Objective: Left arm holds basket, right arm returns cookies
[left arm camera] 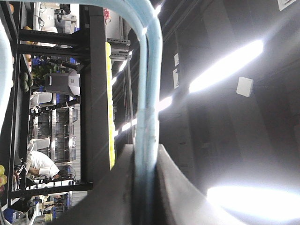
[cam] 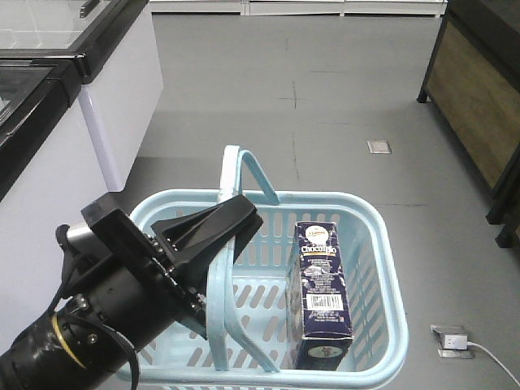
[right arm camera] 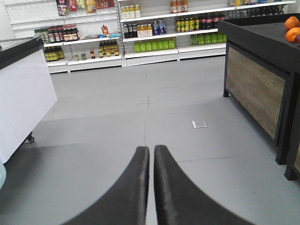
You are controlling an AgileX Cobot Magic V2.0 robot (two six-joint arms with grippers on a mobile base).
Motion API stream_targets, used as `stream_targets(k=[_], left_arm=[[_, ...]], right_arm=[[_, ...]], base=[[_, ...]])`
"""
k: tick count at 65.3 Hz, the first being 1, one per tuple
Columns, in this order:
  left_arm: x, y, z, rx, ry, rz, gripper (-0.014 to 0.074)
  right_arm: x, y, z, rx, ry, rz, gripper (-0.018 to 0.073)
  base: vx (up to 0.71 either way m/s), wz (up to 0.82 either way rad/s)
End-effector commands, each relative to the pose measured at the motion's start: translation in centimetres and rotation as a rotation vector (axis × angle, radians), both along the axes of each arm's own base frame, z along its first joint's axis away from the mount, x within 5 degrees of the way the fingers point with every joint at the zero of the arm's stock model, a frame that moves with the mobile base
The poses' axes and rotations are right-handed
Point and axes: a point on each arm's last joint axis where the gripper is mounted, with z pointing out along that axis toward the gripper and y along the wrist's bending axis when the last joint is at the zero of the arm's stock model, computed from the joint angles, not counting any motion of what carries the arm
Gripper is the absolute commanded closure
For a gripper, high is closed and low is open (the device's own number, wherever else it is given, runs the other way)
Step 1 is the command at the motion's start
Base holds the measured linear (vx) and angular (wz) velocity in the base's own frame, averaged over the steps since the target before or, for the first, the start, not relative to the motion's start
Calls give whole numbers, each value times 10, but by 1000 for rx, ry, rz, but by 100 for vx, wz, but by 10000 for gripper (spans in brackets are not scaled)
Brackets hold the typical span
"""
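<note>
**Left gripper clamps basket handles, cookies in basket, right gripper bare**

Left gripper (cam: 236,219) is pinched on the two handles (cam: 236,175) of the light blue basket (cam: 325,196). Both handles are raised and brought together between the black wedge fingers (cam: 203,227). The left wrist view shows the same grip from behind. The left gripper (left arm camera: 144,152) has the blue handle bar (left arm camera: 149,93) running straight up out of the narrow slot between its fingers, touching both sides. The left arm (cam: 97,317) comes in from the lower left, with its yellow ring near the frame corner.

The cookies (cam: 322,284) are inside the basket, in its right half, just beside the right wall. The dark navy carton lies lengthwise, tilted slightly, with the barcode side facing the camera. Nothing is touching it except the basket.

The right gripper (right arm camera: 151,149) has its fingers pressed almost together with only a thin slit between them and nothing held. It points out over the grey floor (right arm camera: 117,108), well apart from the basket.

Around the scene there is a white freezer cabinet (cam: 122,97) at the left and a dark wood-panelled stand (cam: 479,106) at the right. Shelves of bottles (right arm camera: 150,28) line the back wall, and oranges (right arm camera: 293,28) sit on top of the stand. A floor plate (cam: 379,146) and a white adapter (cam: 451,340) lie on the floor.
</note>
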Motion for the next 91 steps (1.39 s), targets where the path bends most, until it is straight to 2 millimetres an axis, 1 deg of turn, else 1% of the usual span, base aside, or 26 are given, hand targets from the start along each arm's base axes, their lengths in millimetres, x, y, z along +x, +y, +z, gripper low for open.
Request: stream_targets(k=[1,91], left_arm=[[-4,4,27,-147,-119,3,597],[-4,3,26,-138,-124,7,596]], right_arm=[[0,0,1,-20,-65,-2,562],[0,0,1,-20,-64,-2,562]], base=[[0,0],[0,0]])
